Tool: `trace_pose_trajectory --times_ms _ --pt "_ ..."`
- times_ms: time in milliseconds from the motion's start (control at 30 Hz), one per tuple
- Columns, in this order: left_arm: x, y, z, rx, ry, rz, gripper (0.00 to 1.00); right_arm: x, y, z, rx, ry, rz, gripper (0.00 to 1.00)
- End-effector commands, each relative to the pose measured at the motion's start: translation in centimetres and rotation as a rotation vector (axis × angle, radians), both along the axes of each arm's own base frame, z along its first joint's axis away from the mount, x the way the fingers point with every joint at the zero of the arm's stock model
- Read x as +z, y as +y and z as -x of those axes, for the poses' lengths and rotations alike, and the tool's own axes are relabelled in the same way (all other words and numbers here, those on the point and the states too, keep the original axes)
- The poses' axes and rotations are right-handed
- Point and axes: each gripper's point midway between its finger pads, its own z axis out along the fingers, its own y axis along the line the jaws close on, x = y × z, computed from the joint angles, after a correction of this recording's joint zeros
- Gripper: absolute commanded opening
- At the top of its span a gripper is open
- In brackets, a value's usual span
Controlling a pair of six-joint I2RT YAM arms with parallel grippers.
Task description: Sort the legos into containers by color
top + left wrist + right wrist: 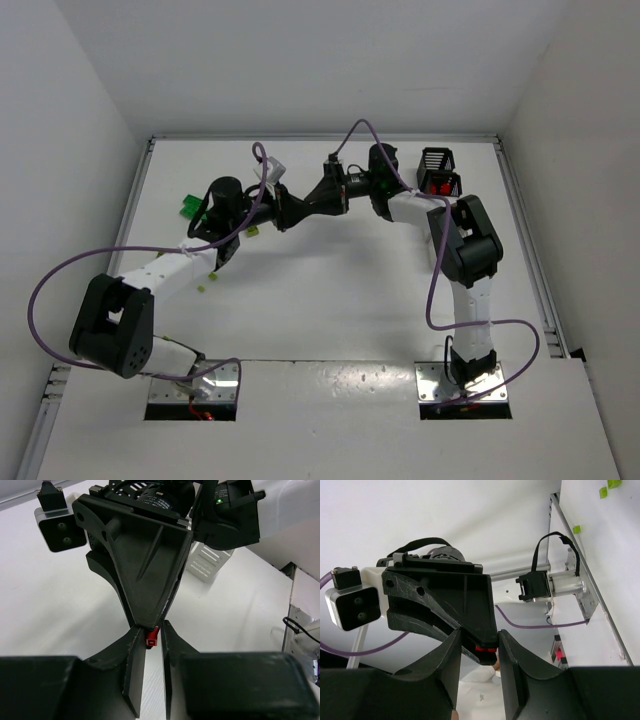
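My two grippers meet tip to tip above the middle of the table. My left gripper (pixel 298 210) (pixel 151 632) is shut on a small red lego (pixel 151 636), pinched at its very tips. My right gripper (pixel 310 203) (pixel 480 639) comes from the opposite side, turned crosswise. Its jaws stand apart on either side of the left fingertips, where the red lego (pixel 485 649) shows as a thin strip. A black slatted container (pixel 437 160) stands at the back right, with one holding red pieces (pixel 441 185) in front of it. A white container (pixel 207 562) shows behind the right wrist.
Lime legos lie on the table below the left arm (pixel 252 232) (pixel 209 276), and more show in the right wrist view (pixel 577 529). Green pieces (pixel 190 205) sit at the far left. Purple cables loop off both arms. White walls enclose the table.
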Motion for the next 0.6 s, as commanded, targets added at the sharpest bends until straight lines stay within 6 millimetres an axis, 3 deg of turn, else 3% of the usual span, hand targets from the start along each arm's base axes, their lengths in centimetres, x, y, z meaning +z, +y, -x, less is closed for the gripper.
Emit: trace_pose_trajectory --times_ms 0,367,567 --pt "0.0 -1.9 1.3 -0.069 -0.025 0.005 0.25 3.6 2.2 1.5 0.031 -0.096 -0.049 0.35" --pt "-0.3 -1.9 1.9 -0.088 -0.013 0.002 0.36 3.6 2.2 1.5 0.031 -0.096 -0.049 0.34" --pt "-0.2 -1.8 2.5 -0.099 -0.021 0.007 0.44 3.6 2.2 1.5 0.031 -0.096 -0.049 0.26"
